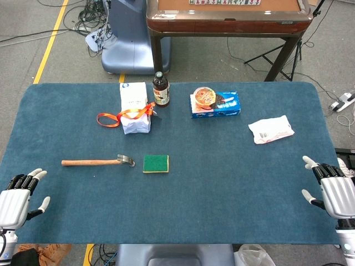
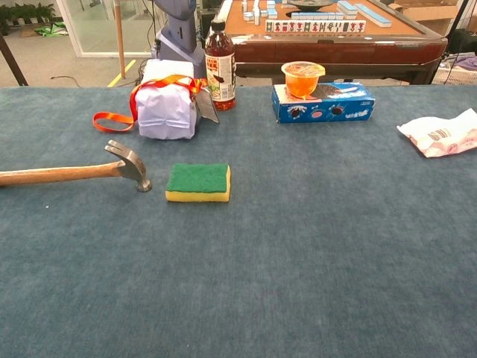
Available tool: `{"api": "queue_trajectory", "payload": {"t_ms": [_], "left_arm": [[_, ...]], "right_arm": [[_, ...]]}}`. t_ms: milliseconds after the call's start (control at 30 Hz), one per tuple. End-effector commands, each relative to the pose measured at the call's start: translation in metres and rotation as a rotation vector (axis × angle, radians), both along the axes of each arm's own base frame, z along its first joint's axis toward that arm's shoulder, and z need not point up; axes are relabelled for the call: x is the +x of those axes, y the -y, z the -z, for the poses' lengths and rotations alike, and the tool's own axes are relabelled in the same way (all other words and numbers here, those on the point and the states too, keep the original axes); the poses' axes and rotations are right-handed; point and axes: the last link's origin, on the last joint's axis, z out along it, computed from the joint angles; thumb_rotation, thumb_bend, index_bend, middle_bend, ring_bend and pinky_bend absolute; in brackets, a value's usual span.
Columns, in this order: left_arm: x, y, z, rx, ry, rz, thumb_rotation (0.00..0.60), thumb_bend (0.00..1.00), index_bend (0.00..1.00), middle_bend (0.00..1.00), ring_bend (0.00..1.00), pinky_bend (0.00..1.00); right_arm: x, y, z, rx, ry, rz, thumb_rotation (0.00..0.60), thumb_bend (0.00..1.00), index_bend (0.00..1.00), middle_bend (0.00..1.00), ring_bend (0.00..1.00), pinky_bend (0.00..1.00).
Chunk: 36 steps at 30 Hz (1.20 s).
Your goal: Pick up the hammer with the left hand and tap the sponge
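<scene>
A hammer (image 1: 97, 162) with a wooden handle and steel head lies flat on the blue table, its head pointing right; in the chest view the hammer (image 2: 74, 171) shows at the left. Just right of the head sits a sponge (image 1: 156, 163), green on top and yellow below, also the sponge (image 2: 198, 182) in the chest view. My left hand (image 1: 19, 199) hovers at the table's near left corner, fingers apart, holding nothing, well short of the handle. My right hand (image 1: 333, 191) hovers at the near right edge, fingers spread and empty. Neither hand shows in the chest view.
At the back stand a white packet tied with an orange ribbon (image 1: 135, 108), a dark bottle (image 1: 161, 90), a blue box with a cup on it (image 1: 216, 104) and a white bag (image 1: 271, 129). A wooden game table (image 1: 227, 16) stands beyond the far edge.
</scene>
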Motion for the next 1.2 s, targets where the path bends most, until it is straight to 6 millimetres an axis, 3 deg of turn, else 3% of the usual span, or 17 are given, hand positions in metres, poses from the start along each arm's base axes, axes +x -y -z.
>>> {"api": "queue_trajectory", "payload": {"t_ms": [33, 267, 467, 767, 1033, 1200], "left_arm": [[0.000, 0.000, 0.001, -0.003, -0.001, -0.001, 0.600, 0.29, 0.19, 0.19, 0.23, 0.15], [0.002, -0.003, -0.001, -0.005, -0.002, 0.011, 0.600, 0.29, 0.19, 0.19, 0.23, 0.15], [0.008, -0.018, -0.007, -0.021, 0.001, 0.045, 0.600, 0.29, 0.20, 0.19, 0.23, 0.15], [0.033, -0.073, -0.004, -0.108, 0.028, 0.128, 0.600, 0.29, 0.18, 0.19, 0.16, 0.12], [0.059, -0.122, 0.024, -0.238, 0.021, 0.139, 0.600, 0.29, 0.17, 0.19, 0.15, 0.06], [0.070, -0.142, 0.043, -0.308, 0.009, 0.127, 0.600, 0.29, 0.17, 0.19, 0.15, 0.05]], "right_arm": [[0.000, 0.000, -0.001, -0.003, 0.002, -0.001, 0.600, 0.19, 0.17, 0.33, 0.26, 0.32], [0.004, 0.000, -0.009, -0.023, 0.004, -0.023, 0.600, 0.19, 0.17, 0.33, 0.25, 0.32], [0.013, 0.006, -0.023, -0.070, -0.010, -0.056, 0.600, 0.19, 0.17, 0.33, 0.25, 0.31], [0.024, 0.013, -0.030, -0.066, -0.025, -0.078, 0.600, 0.19, 0.17, 0.33, 0.24, 0.31], [0.022, 0.011, -0.030, -0.052, -0.024, -0.072, 0.600, 0.19, 0.17, 0.33, 0.24, 0.31], [0.020, 0.007, -0.033, -0.056, -0.026, -0.066, 0.600, 0.19, 0.17, 0.33, 0.23, 0.31]]}}
